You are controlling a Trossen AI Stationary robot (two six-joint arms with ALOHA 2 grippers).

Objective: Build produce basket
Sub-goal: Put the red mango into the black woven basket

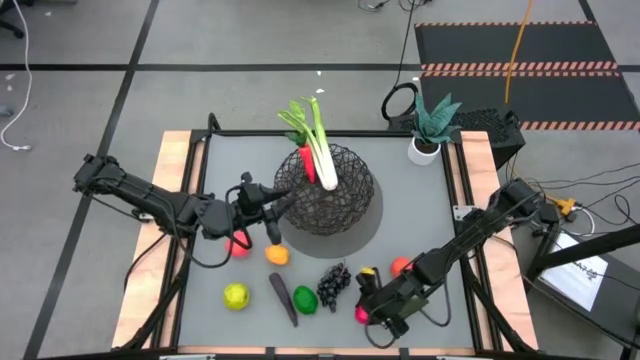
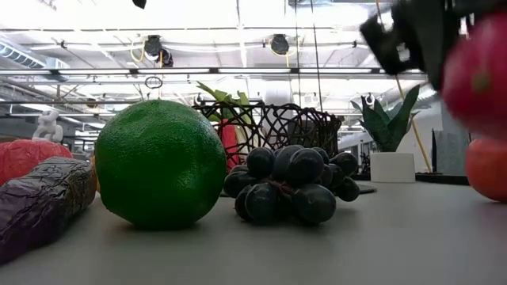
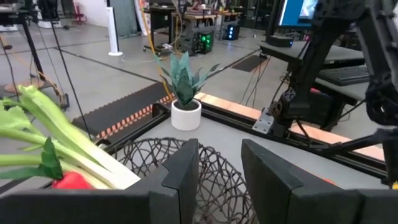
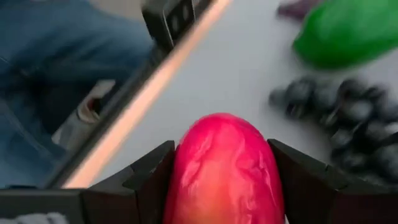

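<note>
My right gripper [image 4: 222, 171] sits at the near right of the table [image 1: 420, 200], fingers [image 4: 149, 180] either side of the red fruit [image 4: 222, 165], hugging its flanks w/ no gap I can see; it looks gripped, or v. nearly. The low view shows the fruit clear of the table. The basket [image 1: 330, 190] is at far centre, leek [image 1: 318, 150] and carrot [image 1: 306, 165] already inside. My left gripper [image 3: 219, 180] waits just left of the basket, above its rim, fingers narrow & empty. To do it well: keep squeeze even, as the fruit is smooth & round and prob. slips; lift high enough to clear the grapes [image 1: 334, 283] & green fruit [image 1: 305, 298] to its left, approach the basket from the right away from my left arm, lower inside the rim before release.
</note>
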